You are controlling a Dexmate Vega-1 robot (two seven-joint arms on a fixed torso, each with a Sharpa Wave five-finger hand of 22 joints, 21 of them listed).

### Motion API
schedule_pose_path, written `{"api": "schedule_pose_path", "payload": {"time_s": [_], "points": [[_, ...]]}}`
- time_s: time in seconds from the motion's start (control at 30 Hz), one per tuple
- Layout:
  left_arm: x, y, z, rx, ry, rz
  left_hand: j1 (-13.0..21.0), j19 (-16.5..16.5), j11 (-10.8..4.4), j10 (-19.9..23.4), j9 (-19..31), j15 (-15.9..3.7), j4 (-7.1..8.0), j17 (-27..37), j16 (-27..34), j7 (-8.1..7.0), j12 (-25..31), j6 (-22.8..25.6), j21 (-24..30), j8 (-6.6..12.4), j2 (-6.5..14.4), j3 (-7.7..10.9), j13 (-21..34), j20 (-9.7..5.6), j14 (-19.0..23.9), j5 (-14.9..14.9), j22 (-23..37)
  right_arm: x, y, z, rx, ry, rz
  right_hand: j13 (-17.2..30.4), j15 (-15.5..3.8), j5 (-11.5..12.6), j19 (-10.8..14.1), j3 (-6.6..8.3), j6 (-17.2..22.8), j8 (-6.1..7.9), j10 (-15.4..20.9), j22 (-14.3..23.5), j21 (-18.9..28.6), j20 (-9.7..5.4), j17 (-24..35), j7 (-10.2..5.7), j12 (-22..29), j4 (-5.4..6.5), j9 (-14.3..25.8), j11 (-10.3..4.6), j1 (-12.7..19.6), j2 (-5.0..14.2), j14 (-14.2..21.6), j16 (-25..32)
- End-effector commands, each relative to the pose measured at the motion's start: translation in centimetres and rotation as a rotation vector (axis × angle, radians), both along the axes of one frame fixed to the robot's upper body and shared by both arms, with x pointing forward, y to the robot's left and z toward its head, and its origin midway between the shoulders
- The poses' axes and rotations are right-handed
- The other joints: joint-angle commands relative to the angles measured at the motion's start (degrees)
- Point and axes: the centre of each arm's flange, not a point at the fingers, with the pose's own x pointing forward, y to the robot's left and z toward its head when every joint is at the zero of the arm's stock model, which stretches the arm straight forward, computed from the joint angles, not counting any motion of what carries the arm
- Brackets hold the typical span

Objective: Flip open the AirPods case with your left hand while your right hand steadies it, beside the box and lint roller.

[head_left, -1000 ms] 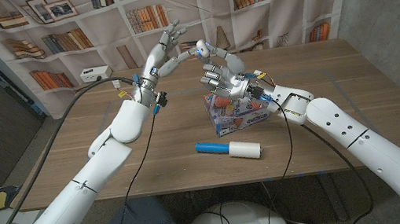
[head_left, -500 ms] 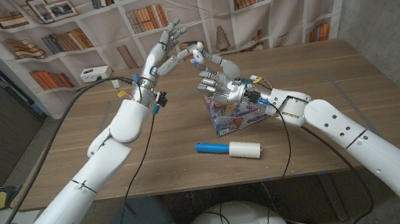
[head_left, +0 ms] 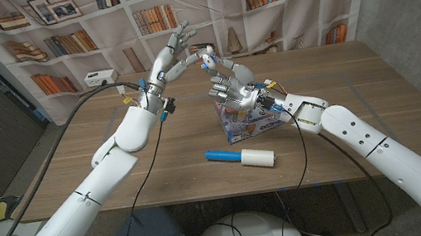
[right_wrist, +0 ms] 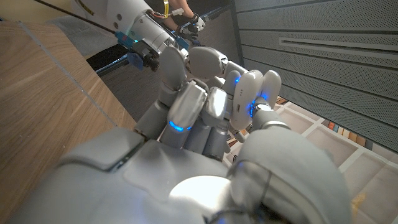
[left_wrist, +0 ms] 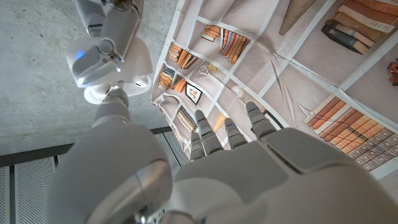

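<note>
We saw the box (head_left: 248,120) on the counter (head_left: 372,77) near its middle, with the lint roller (head_left: 241,158) lying in front of it, nearer the robot. The right hand (head_left: 230,81) was raised above the box, the left hand (head_left: 172,57) up to its left.

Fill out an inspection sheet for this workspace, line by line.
Surface: wooden table, bare wood at right.
Job's things: AirPods case, small white thing at the right hand's fingertips; lid state cannot be told. Box under right hand; lint roller lies in front of it.
Clutter: nothing seen.
Hands: left hand raised, fingers spread, holding nothing; right hand raised over the box.
Cables: black cables run along both arms and across the table.
Surroundings: bookshelf-print backdrop; white device at the table's far left.
</note>
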Motion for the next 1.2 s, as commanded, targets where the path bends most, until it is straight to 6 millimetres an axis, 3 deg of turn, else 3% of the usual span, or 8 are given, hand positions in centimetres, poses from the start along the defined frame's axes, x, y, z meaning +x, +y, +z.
{"api": "schedule_pose_path", "payload": {"time_s": [0.03, 0.23, 0.37, 0.63, 1.03, 1.1, 1.17, 1.2], "points": [[0.2, 0.4, -0.7, -0.059, 0.004, -0.016, 0.6, 0.3, 0.55, 0.5, 0.3, 0.04, 1.33, 0.3, 0.5, -0.28, 0.3, 1.0, -0.2, 0.33, 4.8, 1.27, 0.1, 0.36, 0.2, 0.4, 0.1, 0.1, -0.5, 0.2, 0.017, -0.006, -0.011, 0.3, -0.06, 0.4, -0.1, 10.15, 0.3, -0.23, 0.2, 0.0, 0.0, -3.97, 0.0, 0.01, 0.2, -2.52, 0.3, -0.64, 2.3, 2.24, 0.5, 0.0], [0.1, 0.6, -0.8, -0.089, 0.001, -0.017, -0.2, 0.6, 0.18, 1.4, 0.3, -0.67, 3.03, 0.5, 0.9, -0.72, 0.6, 2.3, -0.1, 0.55, 8.8, 2.12, 0.1, -0.21, 1.1, 0.0, 0.2, 0.2, -0.5, 0.2, 0.019, -0.008, -0.012, -0.3, -0.06, 0.4, -0.1, 10.1, 0.2, -0.26, -0.1, 0.0, 0.1, -3.97, 0.0, -0.03, -0.4, -2.48, 0.4, -0.73, 2.3, 2.24, 0.4, 0.0], [-0.1, 0.6, -0.9, -0.107, -0.005, -0.02, -0.8, 1.0, -0.05, 2.1, 0.3, -0.92, 3.77, 0.5, 1.0, -0.87, 0.8, 2.9, 0.0, 0.6, 10.1, 2.32, 0.1, -0.41, 1.6, -0.3, 0.2, 0.1, -0.5, 0.2, 0.02, -0.008, -0.012, -0.2, -0.07, 0.4, 0.1, 10.05, 0.4, -0.32, 0.0, 0.1, 0.2, -3.98, 0.0, -0.04, -0.3, -2.46, 0.3, -0.68, 2.3, 2.21, 0.4, 0.0], [-0.7, 0.7, -1.0, -0.13, -0.021, -0.014, -1.4, 1.1, -0.3, 2.4, 0.3, -1.23, 4.41, 0.5, 1.1, -0.99, 0.9, 3.4, 0.0, 0.66, 10.6, 2.23, 0.1, -0.64, 1.8, -0.6, 0.2, 0.2, -0.9, 0.3, 0.016, -0.015, -0.024, 0.4, -0.06, 0.4, -0.1, 10.03, 0.3, -0.33, 0.4, 0.0, 0.1, -3.97, 0.0, -0.01, 0.2, -2.44, 0.4, -0.63, 2.3, 2.24, 0.4, -0.1], [-1.3, 2.3, -2.6, -0.226, -0.035, -0.014, -4.4, 1.6, -0.58, 3.8, 0.3, -2.21, 7.04, 0.5, 1.3, -1.67, 1.2, 5.3, 0.2, 0.92, 11.1, 1.19, 0.0, -1.38, 2.8, -1.1, 0.3, 0.1, -0.5, 0.8, 0.01, -0.018, -0.026, -0.1, -0.07, 0.4, 0.1, 9.95, 0.4, -0.35, 0.3, 0.1, 0.1, -3.97, 0.0, -0.01, -0.3, -2.47, 0.5, -0.69, 2.3, 2.21, 0.5, -0.1], [-1.2, 2.9, -3.1, -0.259, -0.03, -0.027, -5.3, 1.9, -0.43, 4.1, 0.3, -2.67, 7.74, 0.5, 1.4, -1.84, 1.2, 5.8, 0.3, 0.98, 11.0, 0.77, -0.1, -1.59, 3.4, -1.2, 0.3, 0.2, -0.2, 0.9, 0.026, -0.019, -0.033, -0.1, -0.07, 0.4, 0.1, 9.95, 0.4, -0.37, 0.3, 0.1, 0.2, -3.97, 0.0, 0.0, -0.3, -2.48, 0.5, -0.69, 2.3, 2.2, 0.6, 0.0], [-0.9, 3.1, -3.5, -0.294, -0.028, -0.042, -7.2, 2.2, -0.09, 5.3, 0.3, -2.82, 9.59, 0.5, 1.5, -2.67, 1.5, 7.8, 0.4, 1.35, 11.5, 0.16, -0.1, -1.66, 3.8, -1.3, 0.3, 0.2, 0.0, 0.9, 0.031, -0.025, -0.035, 0.0, -0.07, 0.4, 0.1, 9.94, 0.5, -0.39, 0.5, 0.0, 0.1, -3.97, 0.0, -0.02, -0.2, -2.49, 0.4, -0.68, 2.4, 2.2, 0.6, 0.0], [-0.8, 3.2, -3.6, -0.295, -0.027, -0.044, -7.8, 2.3, -0.75, 5.9, 0.3, -3.01, 10.21, 0.4, 1.6, -3.0, 1.7, 8.7, 0.4, 1.47, 11.6, 0.03, -0.2, -1.77, 4.4, -1.3, 0.3, 0.2, 0.0, 0.9, 0.03, -0.027, -0.038, 0.0, -0.07, 0.4, 0.1, 9.94, 0.5, -0.4, 0.5, 0.0, 0.1, -3.97, 0.0, -0.02, -0.2, -2.49, 0.4, -0.68, 2.4, 2.2, 0.6, 0.0]]}}
